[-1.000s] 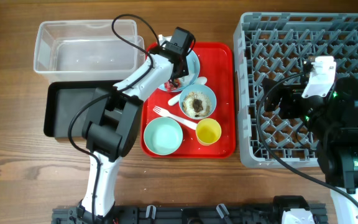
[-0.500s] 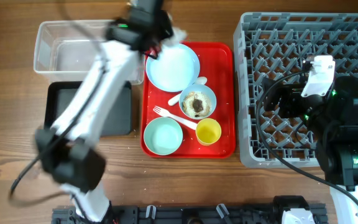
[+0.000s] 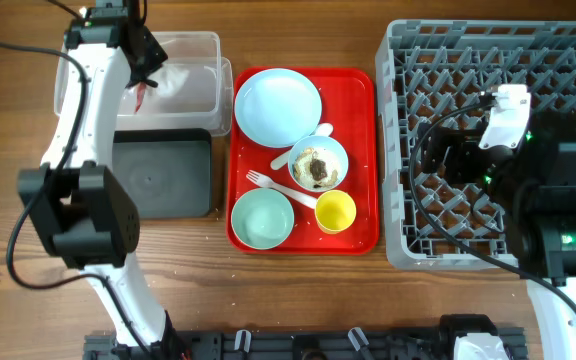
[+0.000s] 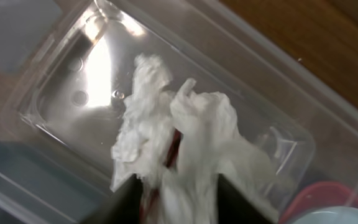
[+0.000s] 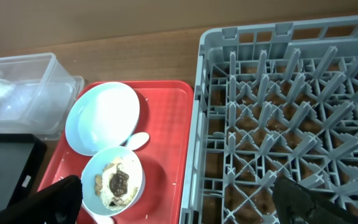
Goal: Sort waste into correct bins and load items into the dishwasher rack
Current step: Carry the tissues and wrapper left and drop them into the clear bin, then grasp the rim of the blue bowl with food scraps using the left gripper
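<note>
My left pincer (image 4: 178, 202) is releasing the napkins (image 4: 191, 124) above the clear tub (image 3: 183, 37), my right pincer (image 5: 182, 202) hangs spread over the rack (image 3: 438, 60), and all the dishes (image 3: 278, 105) wait on the tray (image 3: 358, 120).

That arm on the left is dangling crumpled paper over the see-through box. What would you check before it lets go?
1. Napkins gripped by left gripper: not ok, its fingers are opening to release them.
2. Napkins above clear tub: ok, its floor lies beneath.
3. Red wrapper in the wad: cannot tell; only a streak of red shows.
4. Plate bare of waste: ok.
5. Right gripper apart: ok, open above the rack.
6. Food scraps sorted: not ok, in a bowl on the tray.
</note>
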